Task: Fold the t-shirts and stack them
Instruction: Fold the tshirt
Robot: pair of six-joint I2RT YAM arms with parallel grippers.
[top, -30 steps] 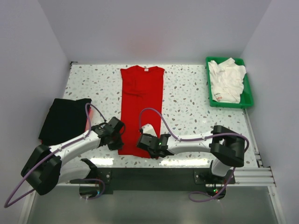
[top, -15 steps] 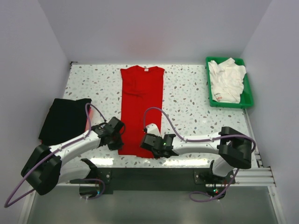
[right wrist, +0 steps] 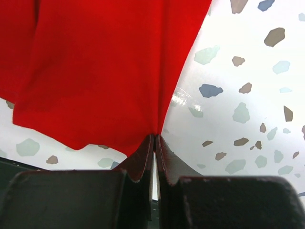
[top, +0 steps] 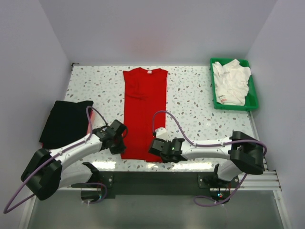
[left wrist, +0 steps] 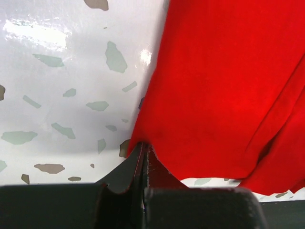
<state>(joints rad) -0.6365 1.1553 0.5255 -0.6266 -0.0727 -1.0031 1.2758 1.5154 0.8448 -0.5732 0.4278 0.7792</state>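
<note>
The red t-shirt (top: 144,107) lies as a long narrow strip down the middle of the table, collar at the far end. My left gripper (top: 120,137) is shut on its near left hem corner (left wrist: 143,143). My right gripper (top: 159,147) is shut on the near right hem corner (right wrist: 156,135). In both wrist views the red cloth (left wrist: 219,86) (right wrist: 100,67) fans out from the pinched jaws, lifted a little off the table. A folded black t-shirt (top: 66,122) lies at the left edge. White t-shirts (top: 232,82) lie crumpled in the tray.
A green plastic tray (top: 253,98) stands at the far right corner. The speckled white table (top: 190,100) shows either side of the red shirt. The table's near edge with a dark rail (top: 157,179) runs just behind both grippers.
My right gripper has moved right and slightly nearer along the hem, drawing the near right corner outward. My left gripper has stayed put.
</note>
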